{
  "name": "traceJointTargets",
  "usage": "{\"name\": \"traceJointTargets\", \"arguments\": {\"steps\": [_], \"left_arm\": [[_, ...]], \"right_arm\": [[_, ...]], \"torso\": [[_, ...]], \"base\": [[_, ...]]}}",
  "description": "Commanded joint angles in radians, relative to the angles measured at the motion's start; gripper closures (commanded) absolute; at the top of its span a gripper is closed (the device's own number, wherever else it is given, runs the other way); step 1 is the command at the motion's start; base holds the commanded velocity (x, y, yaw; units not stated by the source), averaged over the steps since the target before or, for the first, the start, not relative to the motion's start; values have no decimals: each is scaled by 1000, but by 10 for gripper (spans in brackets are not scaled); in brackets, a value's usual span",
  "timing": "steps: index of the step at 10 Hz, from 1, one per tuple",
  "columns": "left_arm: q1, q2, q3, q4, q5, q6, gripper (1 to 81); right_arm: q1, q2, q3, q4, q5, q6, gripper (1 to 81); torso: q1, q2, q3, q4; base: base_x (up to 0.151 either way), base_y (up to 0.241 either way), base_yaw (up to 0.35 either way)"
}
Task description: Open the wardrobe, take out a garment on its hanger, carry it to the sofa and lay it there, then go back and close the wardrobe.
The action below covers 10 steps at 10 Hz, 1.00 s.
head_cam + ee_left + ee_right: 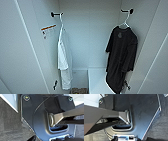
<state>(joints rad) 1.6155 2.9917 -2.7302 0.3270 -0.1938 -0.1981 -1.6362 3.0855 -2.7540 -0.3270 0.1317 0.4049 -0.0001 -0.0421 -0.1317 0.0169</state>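
Observation:
The wardrobe (90, 37) stands open in the head view, its white interior facing me. The garment (121, 58), a black short-sleeved T-shirt, hangs on the right side from the white hanger (125, 23), whose hook sits on a black peg (127, 11). On the left side a white shirt (64, 58) hangs from another black peg (55, 14). The sofa is out of view.
The open wardrobe doors (17, 50) flank the interior left and right. A white shelf block (96, 80) sits low inside, under the black T-shirt. An orange-brown rail with small hooks is on the left inner wall. Dark grey carpet (10, 122) lies beneath the arms.

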Motion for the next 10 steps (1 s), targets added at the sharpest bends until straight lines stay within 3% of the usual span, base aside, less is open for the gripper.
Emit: {"name": "traceJointTargets", "arguments": {"steps": [1,6,10], "left_arm": [[-18,-5,-2,10,53,5,10],[-18,-5,-2,12,53,5,10],[-18,-3,-2,12,53,5,10]], "right_arm": [[23,3,1,-10,-52,-3,10],[25,6,2,-10,-53,-1,10],[25,1,-5,-10,-53,-3,10]], "torso": [[0,0,0,0],[0,0,0,0],[1,0,0,0]], "base": [[126,0,0],[110,0,0],[16,0,0]]}}
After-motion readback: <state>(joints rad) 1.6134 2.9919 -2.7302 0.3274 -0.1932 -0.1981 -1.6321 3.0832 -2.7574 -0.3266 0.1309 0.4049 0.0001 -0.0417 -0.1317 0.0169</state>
